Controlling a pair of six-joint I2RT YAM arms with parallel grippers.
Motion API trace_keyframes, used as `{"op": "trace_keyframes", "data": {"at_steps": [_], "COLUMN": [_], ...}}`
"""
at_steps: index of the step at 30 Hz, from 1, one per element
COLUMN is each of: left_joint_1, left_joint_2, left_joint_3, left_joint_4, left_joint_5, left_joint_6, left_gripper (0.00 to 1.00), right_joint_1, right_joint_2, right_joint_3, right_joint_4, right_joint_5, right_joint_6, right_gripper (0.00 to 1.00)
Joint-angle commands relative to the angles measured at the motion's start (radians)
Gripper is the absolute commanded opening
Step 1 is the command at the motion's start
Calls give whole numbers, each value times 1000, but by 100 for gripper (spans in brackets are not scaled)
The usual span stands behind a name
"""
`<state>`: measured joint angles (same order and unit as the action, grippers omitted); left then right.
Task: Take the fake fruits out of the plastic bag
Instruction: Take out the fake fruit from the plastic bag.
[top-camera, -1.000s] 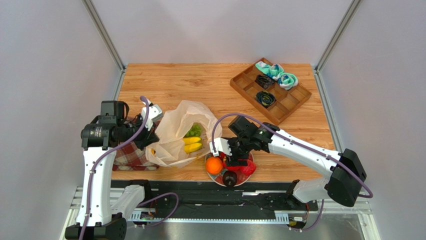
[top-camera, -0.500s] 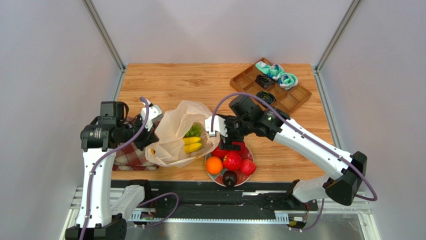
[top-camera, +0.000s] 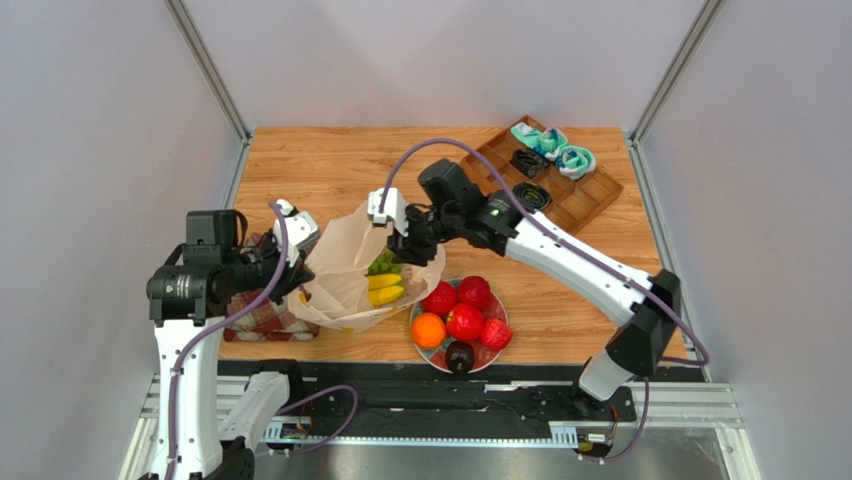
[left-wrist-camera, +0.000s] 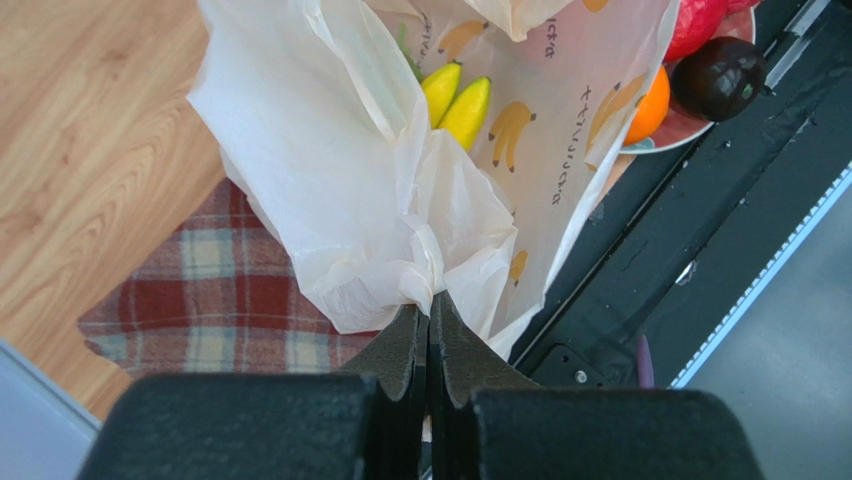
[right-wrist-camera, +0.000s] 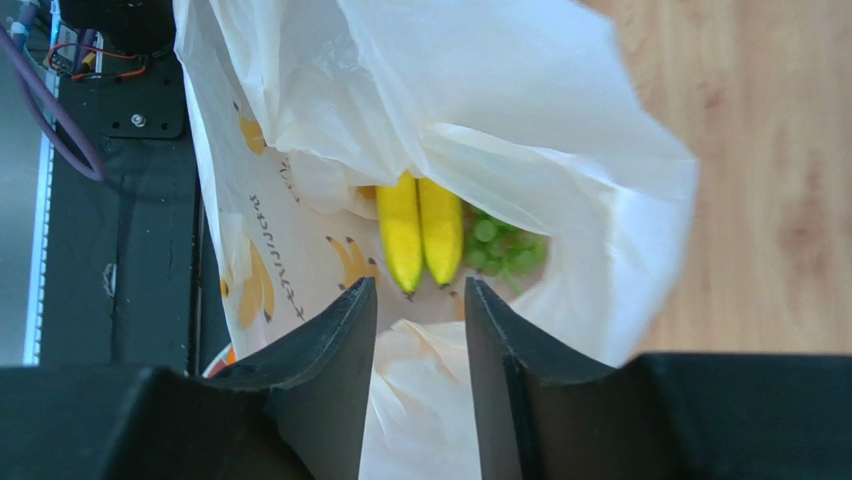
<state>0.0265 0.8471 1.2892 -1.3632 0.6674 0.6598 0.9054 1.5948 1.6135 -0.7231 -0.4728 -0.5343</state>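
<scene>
The plastic bag (top-camera: 345, 270) lies on the near left part of the table (top-camera: 340, 165). Its left end is held up above the plaid cloth (top-camera: 255, 315) and its mouth gapes upward and to the right.

Contents of the bag:
- Two yellow bananas (right-wrist-camera: 420, 235), side by side.
- A green grape bunch (right-wrist-camera: 500, 245), touching the bananas.

The left gripper (left-wrist-camera: 430, 305) has its jaws pressed together. They pinch a gathered fold of the bag's edge above the plaid cloth.

The right gripper (right-wrist-camera: 420, 295) hangs over the bag mouth, aimed at the bananas. Its fingers (right-wrist-camera: 340, 350) are spread and nothing sits between them. Contact with the bag film cannot be determined.

The plate (left-wrist-camera: 685, 125) stands just right of the bag, at the near table edge. It carries:
- One orange (top-camera: 428, 330).
- Three red round fruits (top-camera: 465, 322).
- One strawberry (top-camera: 496, 334).
- One dark round fruit (top-camera: 459, 356).

A wooden tray (top-camera: 580, 200) with compartments sits at the far right of the table, well apart from the bag.
</scene>
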Motion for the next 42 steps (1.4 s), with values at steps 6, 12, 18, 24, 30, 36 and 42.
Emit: {"op": "trace_keyframes", "data": {"at_steps": [6,12,18,24,30,36,42], "left_joint_1": [-2,-2,0,-2,0,-2,-2], "left_joint_2": [-89,-239,-307,-436,-438,-433,-402], "left_joint_3": [193,144,-132,-176,-186,-176,-174], "left_joint_4": [-318,-317,-318,-318,-318,-318,-318], "left_joint_5": [-10,-298,-569,-560,-582,-571,-528], "left_joint_6": [42,116,130,133,120,135,139], "left_gripper": [0,0,0,0,0,0,0], "right_joint_1": [39,176,242,231,231,239,245], "right_joint_2": [238,304,333,386,478,487,481], "right_joint_3": [-38,-121,-139,-50,77,56,-52], "right_joint_4": [266,340,360,384,378,330,323], "right_joint_5": [221,339,439,591,596,459,415], "right_joint_6": [440,494,479,499,488,433,401], "right_gripper": [32,24,17,17,67,84,100]}}
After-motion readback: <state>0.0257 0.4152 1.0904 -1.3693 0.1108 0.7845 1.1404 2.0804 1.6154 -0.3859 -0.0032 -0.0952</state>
